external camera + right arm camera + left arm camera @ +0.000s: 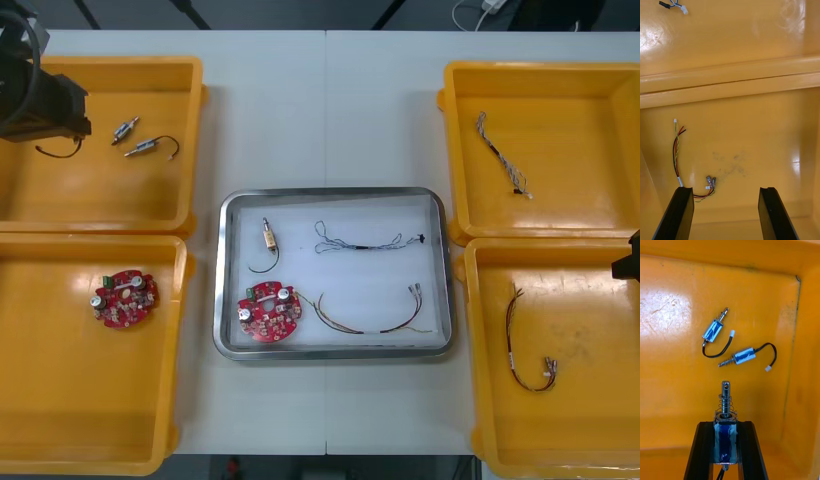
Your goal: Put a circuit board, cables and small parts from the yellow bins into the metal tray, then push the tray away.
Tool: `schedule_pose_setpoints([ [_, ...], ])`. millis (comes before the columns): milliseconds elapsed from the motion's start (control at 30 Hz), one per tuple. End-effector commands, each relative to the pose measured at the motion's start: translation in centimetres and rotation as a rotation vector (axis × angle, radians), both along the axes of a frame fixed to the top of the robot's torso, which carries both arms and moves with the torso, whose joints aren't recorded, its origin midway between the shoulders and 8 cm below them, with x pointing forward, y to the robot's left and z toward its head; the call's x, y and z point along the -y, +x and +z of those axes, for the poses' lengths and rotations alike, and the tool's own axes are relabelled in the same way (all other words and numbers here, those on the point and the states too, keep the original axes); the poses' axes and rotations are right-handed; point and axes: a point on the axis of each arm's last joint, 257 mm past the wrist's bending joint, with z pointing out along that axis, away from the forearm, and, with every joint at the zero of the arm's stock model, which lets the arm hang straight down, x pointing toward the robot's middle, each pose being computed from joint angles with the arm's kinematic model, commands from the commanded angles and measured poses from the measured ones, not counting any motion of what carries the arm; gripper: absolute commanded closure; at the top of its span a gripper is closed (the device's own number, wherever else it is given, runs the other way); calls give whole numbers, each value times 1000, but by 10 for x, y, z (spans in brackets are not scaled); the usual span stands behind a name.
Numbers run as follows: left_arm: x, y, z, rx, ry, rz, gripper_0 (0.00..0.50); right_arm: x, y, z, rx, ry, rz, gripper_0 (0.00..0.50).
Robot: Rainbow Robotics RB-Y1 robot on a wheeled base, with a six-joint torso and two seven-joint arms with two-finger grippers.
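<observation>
My left fingers (704,450) are clamped on a small metal part (726,438) over the far-left bin (110,195). My right fingers (677,213) are released, above the near-right bin (752,142) by the red-yellow cable (676,157). Tray (330,193) is at the centre of the desk (330,110).

You have four yellow bins (100,215), one metal tray (330,192), two round red circuit boards (126,298) (268,311), four small metal parts (268,237) (713,331) (742,356) (725,416), two red and yellow cables (370,318) (525,345) and two twisted cables (500,155) (365,243).
</observation>
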Motion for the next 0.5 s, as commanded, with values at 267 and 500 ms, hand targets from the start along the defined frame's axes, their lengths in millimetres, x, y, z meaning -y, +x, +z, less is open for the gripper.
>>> schedule_pose_setpoints([
  [267,33,-31,59,29,-1,16,500,7,0,9,25,-45,49,0],
  [500,66,-53,63,7,-56,66,500,7,0,9,25,-45,49,0],
])
